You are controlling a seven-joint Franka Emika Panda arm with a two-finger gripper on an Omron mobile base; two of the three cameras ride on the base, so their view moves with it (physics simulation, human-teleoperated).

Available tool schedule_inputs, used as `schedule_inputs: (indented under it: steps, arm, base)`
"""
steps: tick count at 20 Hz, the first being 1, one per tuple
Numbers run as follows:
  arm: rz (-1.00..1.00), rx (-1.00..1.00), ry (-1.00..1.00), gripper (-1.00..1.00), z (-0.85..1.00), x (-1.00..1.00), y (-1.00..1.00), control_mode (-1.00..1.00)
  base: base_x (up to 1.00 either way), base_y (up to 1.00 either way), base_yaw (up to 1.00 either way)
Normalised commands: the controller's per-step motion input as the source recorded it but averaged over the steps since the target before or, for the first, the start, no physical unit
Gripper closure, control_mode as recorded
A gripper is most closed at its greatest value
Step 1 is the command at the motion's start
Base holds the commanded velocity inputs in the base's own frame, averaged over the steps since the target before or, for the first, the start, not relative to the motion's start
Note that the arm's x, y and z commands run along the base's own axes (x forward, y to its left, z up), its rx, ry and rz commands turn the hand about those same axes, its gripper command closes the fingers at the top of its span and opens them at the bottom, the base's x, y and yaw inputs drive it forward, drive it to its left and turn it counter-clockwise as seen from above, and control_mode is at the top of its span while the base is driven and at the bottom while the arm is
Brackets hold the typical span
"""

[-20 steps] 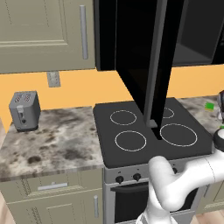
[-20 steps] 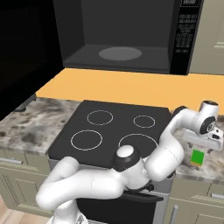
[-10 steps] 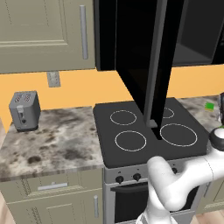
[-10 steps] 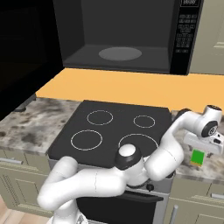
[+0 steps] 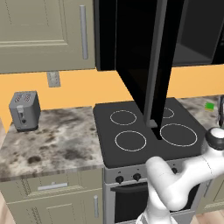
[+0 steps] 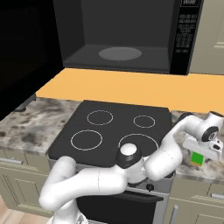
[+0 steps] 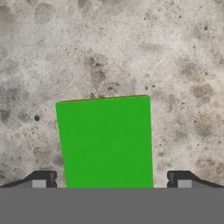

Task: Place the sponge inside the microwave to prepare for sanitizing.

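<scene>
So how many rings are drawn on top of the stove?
4. On the stove, two rings sit at the back, on the left and on the right, partly hidden behind the open microwave door. Two sit at the front: left, right.

Arm reaching further right, lower.
Gripper (image 7: 111,183) has dropped over flat bright-green sponge (image 7: 106,142) on mottled grey stone counter (image 7: 109,48), fingers straddling it.

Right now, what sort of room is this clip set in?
A rendered home kitchen, by the look of it: a black four-ring cooktop below an open microwave, a toaster on the mottled stone counter, and beige cabinets.
</scene>
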Motion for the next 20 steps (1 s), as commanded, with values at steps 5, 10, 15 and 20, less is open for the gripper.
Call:
schedule_inputs:
  steps: [5, 10, 15, 20]
  arm:
    - [0.0, 0.02, 0.0, -1.0, -0.17, 0.0, 0.0, -1.0]
    - [0.0, 0.03, 0.0, 1.0, -0.11, 0.0, 0.0, -1.0]
    - [0.01, 0.0, 0.0, 1.0, -0.01, 0.0, 0.01, -1.0]
    - [0.02, 0.0, 0.0, 1.0, -0.01, 0.0, 0.08, -1.0]
  base:
    - [0.0, 0.0, 0.0]
    - [0.0, 0.0, 0.0]
    - [0.0, 0.0, 0.0]
    - [0.0, 0.0, 0.0]
